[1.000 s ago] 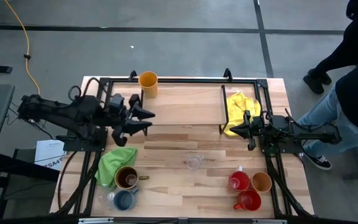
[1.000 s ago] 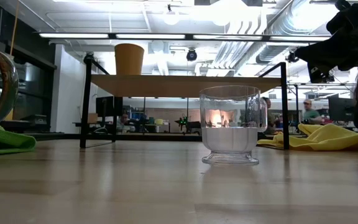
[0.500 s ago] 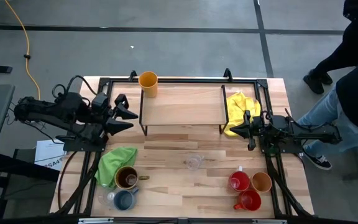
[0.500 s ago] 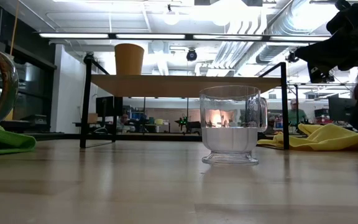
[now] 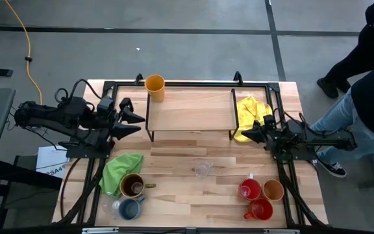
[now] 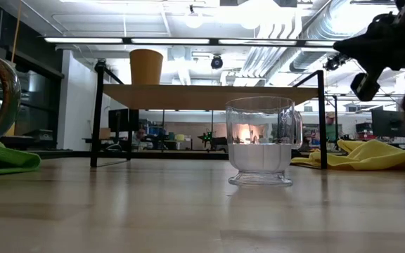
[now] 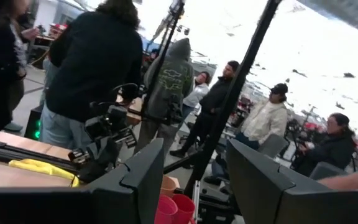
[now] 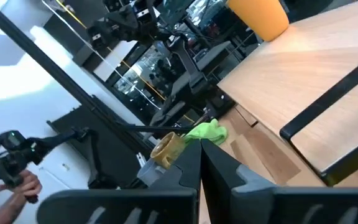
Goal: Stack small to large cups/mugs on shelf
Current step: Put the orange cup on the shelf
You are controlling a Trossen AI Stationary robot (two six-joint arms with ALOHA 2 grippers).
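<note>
A yellow-orange plastic cup is seen on the low light-wood shelf. Left of it, the left gripper is held apart, empty; right of it, the right gripper is pressed together.

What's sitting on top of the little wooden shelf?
Only one yellow-orange cup stands on the shelf, at its back left corner. The rest of the board is bare. The table under the board is hidden from above; the low view shows nothing standing under it.

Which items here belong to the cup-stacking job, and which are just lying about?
Job: shelf with yellow-orange cup on it; clear glass; two red mugs; tan cup; brown mug; blue-grey mug.
Lying about: green cloth; yellow cloth.
</note>
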